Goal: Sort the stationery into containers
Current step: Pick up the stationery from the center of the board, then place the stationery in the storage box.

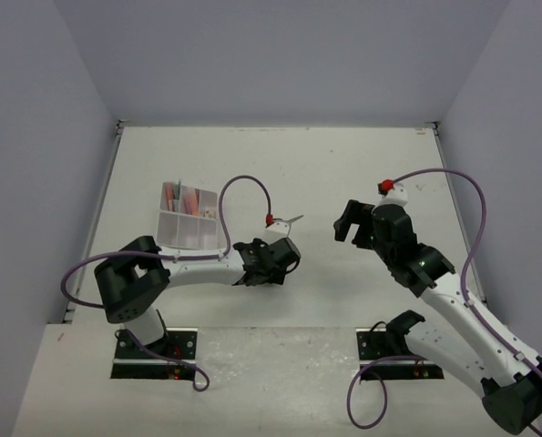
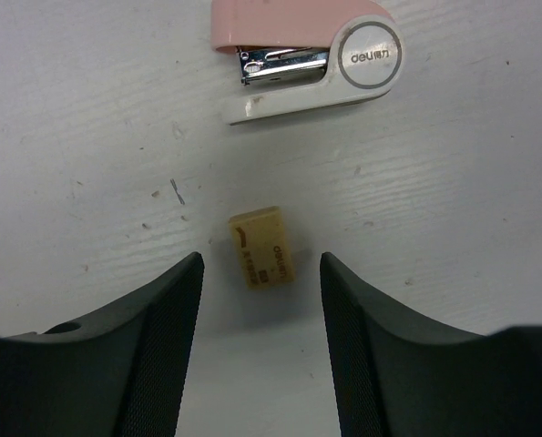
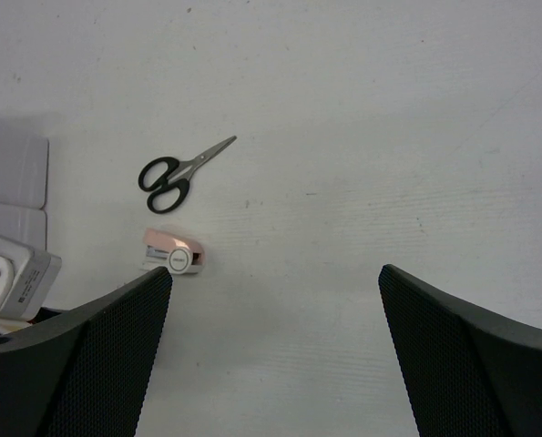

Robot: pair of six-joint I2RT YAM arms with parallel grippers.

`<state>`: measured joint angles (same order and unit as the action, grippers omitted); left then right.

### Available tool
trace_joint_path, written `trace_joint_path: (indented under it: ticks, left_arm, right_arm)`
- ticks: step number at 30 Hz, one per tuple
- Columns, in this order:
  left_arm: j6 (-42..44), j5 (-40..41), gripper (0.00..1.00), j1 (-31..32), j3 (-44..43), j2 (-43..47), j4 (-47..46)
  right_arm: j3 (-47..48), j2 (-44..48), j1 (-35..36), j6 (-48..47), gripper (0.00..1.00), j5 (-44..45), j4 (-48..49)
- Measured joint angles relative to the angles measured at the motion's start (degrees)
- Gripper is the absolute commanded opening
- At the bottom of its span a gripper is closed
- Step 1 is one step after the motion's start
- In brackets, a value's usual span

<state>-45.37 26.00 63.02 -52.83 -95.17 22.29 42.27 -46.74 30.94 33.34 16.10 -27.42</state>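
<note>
Flanking one tan eraser (image 2: pixel 262 248), left jaws apart; right jaws apart; one stapler (image 2: pixel 311 56), one scissors (image 3: pixel 181 173)

Bright, even light; soft shadows

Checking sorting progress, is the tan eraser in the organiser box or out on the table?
Out. The tan eraser lies flat on the table, inside the open left gripper, with neither finger touching it.

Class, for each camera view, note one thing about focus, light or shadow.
Top external: even, soft light, only faint shadows on the table. Left wrist: tan eraser and stapler logo sharp. Right wrist: scissors small but crisp, no glare.
</note>
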Motion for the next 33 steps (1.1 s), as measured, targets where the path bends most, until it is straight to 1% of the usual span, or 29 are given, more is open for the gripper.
trace_joint_path:
  ticks: [6,7,9,11,16,17,20,23,25,29,33]
  left_arm:
    - [-1.0,0.0,0.54,0.1,-0.2,-2.1,-1.1]
    - [-1.1,0.1,0.51,0.1,-0.2,-2.5,-1.2]
    - [-1.2,0.3,0.43,0.1,-0.2,-2.6,-1.7]
    - [-1.2,0.5,0.30,0.1,-0.2,-2.8,-1.8]
    - [-1.1,0.4,0.02,0.1,-0.5,-2.7,-1.8]
    - [-0.7,0.5,0.00,0.1,-0.6,-2.6,-1.6]
    - [1.9,1.4,0.00,-0.2,-1.0,-1.3,0.8]
    - [7.1,3.2,0.00,-1.6,-2.2,2.7,4.8]
    - [12.2,5.6,0.00,-3.7,-4.3,6.0,8.6]
    - [21.6,14.6,0.00,-10.4,-7.3,13.2,13.7]
    - [30.2,24.9,0.00,-20.4,-5.2,20.3,15.5]
  right_arm:
    - [-0.3,0.1,0.0,0.0,0.99,0.0,0.0]
    - [-0.3,0.3,0.0,0.0,0.99,0.0,0.0]
    - [-0.4,0.7,0.0,0.0,0.99,0.0,0.0]
    - [-0.5,1.2,0.0,0.0,0.99,0.0,0.0]
    - [-0.5,1.4,0.0,0.0,0.99,0.0,0.0]
    - [-0.5,1.4,0.0,0.0,0.99,0.0,0.0]
    - [-0.5,1.4,0.0,0.0,0.99,0.0,0.0]
    - [-0.5,1.5,0.0,0.0,0.99,0.0,0.0]
    - [-0.5,1.7,0.0,0.0,0.99,0.0,0.0]
    - [-0.5,2.6,0.0,0.0,0.99,0.0,0.1]
    - [-0.6,3.5,0.0,0.0,0.99,-0.1,0.1]
